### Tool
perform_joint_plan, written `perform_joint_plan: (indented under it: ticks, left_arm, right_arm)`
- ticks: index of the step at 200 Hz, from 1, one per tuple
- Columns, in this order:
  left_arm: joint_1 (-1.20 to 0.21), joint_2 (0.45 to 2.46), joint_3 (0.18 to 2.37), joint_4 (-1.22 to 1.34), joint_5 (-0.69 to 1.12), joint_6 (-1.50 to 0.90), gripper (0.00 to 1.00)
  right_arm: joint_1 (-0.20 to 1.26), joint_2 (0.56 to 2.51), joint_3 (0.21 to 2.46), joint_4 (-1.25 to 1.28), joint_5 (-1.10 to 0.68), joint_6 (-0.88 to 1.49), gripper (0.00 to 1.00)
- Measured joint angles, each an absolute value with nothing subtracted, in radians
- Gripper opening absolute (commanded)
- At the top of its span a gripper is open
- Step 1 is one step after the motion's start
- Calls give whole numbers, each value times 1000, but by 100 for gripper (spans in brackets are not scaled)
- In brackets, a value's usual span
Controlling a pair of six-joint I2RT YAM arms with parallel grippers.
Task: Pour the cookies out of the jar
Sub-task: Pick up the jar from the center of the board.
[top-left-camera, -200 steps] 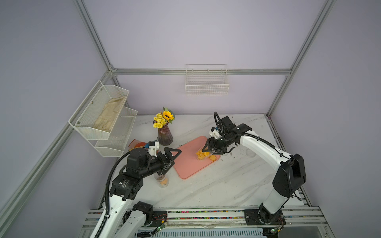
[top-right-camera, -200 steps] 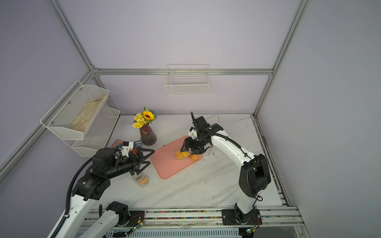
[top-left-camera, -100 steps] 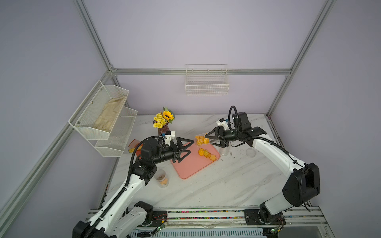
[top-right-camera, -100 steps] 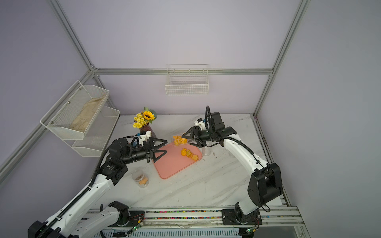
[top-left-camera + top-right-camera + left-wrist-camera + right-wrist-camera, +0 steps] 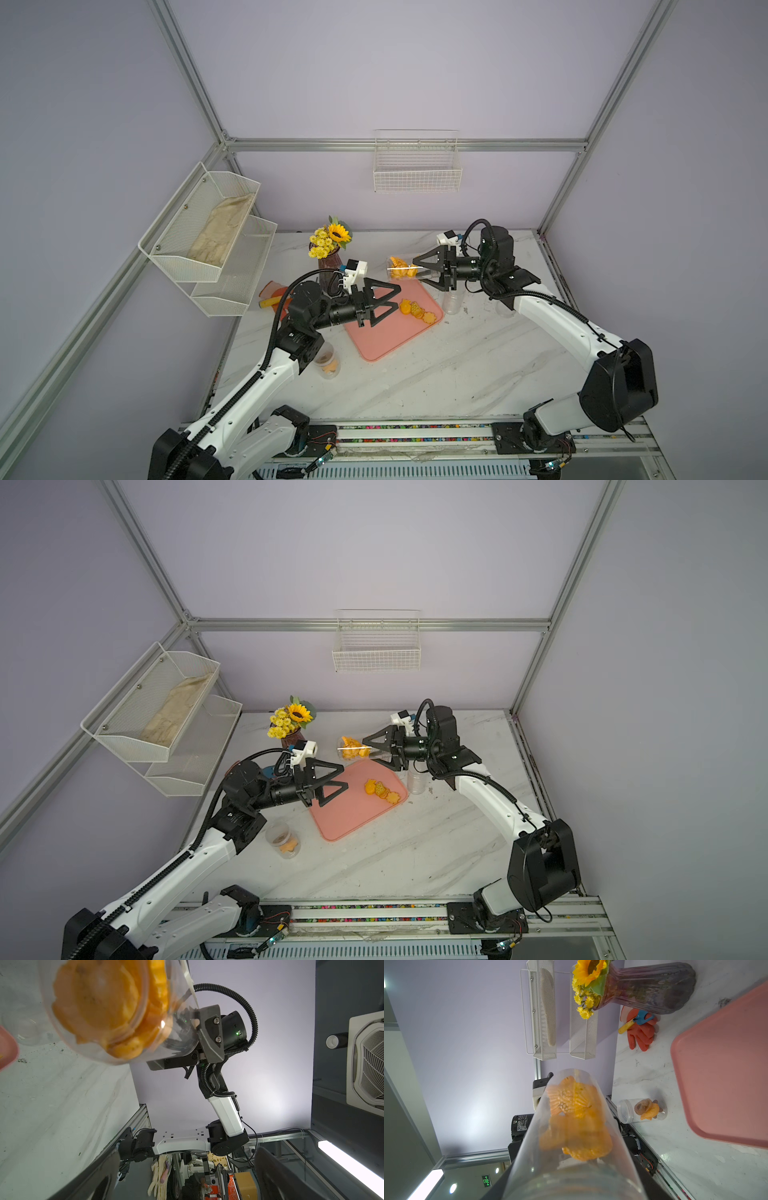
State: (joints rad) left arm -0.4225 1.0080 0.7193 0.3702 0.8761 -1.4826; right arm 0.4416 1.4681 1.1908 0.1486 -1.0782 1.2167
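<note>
White marble tabletop [image 5: 457, 374], right gripper [image 5: 419, 272] clamped on sideways clear plastic jar [image 5: 571, 1180] holding orange-yellow cookies [image 5: 571, 1122], left gripper [image 5: 398, 297] spread wide, empty, loose cookies [image 5: 415, 309] laid on pink tray [image 5: 386, 336].

Both top views look steeply down from high at the front edge, sharing nearly the whole marble table [image 5: 457, 374]. The left wrist camera faces the jar [image 5: 104, 1012] at close range, seemingly from below, with the right arm [image 5: 225, 1113] behind. The right wrist camera sights along that jar toward the wall baskets.
</note>
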Motion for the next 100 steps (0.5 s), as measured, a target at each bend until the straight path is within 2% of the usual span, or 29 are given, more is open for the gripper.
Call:
perform_joint_plan:
  ticks: [33,100]
  left_arm:
    - [-426,1053,720,440,889,-1518,100]
    - [-424,1113,720,459,910,-1533,100]
  right_arm:
    - [472,1467,1191,222,-1101,1265,64]
    - [498,1446,1184,202,-1138,1255,64]
